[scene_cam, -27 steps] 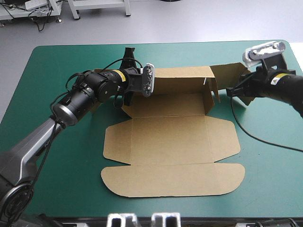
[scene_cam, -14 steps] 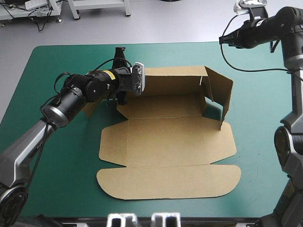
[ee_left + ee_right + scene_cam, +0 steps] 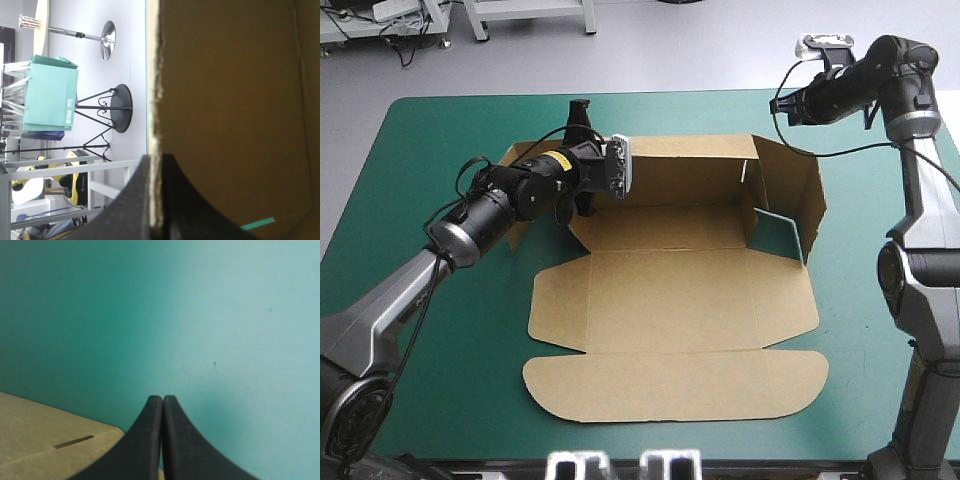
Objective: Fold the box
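The brown box [image 3: 670, 300] lies open on the teal-green cover, its back wall [image 3: 685, 170] raised and its right side flap [image 3: 790, 195] standing upright. The front panels and lid lie flat toward the near edge. My left gripper [image 3: 580, 120] is at the back wall's left end. In the left wrist view this gripper [image 3: 156, 200] is shut on the board's edge [image 3: 156, 90]. My right gripper [image 3: 783, 107] hangs above the far right of the table, clear of the flap. In its own view, that gripper [image 3: 162, 402] is shut on nothing, a corner of the box [image 3: 45, 450] beneath it.
Bare teal-green cover [image 3: 420, 180] surrounds the box on all sides. The table's far edge [image 3: 660, 93] runs just beyond the back wall. A black cable hangs from the right wrist over the right flap.
My right gripper left the right flap and sank toward the far side. The flap swung from leaning outward to standing upright. The left gripper kept its hold and the box slid slightly left.
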`<move>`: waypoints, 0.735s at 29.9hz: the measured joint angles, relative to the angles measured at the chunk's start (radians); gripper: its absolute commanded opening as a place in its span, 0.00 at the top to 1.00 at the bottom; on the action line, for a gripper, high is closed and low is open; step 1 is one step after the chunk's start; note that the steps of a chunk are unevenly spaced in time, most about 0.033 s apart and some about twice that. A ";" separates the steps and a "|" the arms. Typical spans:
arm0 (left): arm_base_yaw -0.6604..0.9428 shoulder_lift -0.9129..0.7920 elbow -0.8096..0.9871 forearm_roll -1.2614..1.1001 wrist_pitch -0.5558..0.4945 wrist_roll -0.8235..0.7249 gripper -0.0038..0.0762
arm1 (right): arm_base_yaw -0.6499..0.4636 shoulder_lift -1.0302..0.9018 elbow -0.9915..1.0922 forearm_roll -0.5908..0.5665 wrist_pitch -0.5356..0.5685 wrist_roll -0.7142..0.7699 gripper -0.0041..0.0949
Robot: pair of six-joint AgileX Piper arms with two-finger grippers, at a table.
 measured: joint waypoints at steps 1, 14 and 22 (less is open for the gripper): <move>0.000 0.003 0.000 0.000 -0.005 0.000 0.96 | 0.000 0.003 0.007 0.000 0.000 -0.003 0.98; 0.000 0.040 0.000 0.001 -0.073 0.001 0.96 | 0.001 -0.052 0.283 0.060 -0.015 -0.076 0.98; 0.000 0.049 0.000 0.002 -0.092 -0.001 0.96 | 0.000 -0.185 0.412 0.220 -0.012 -0.218 0.98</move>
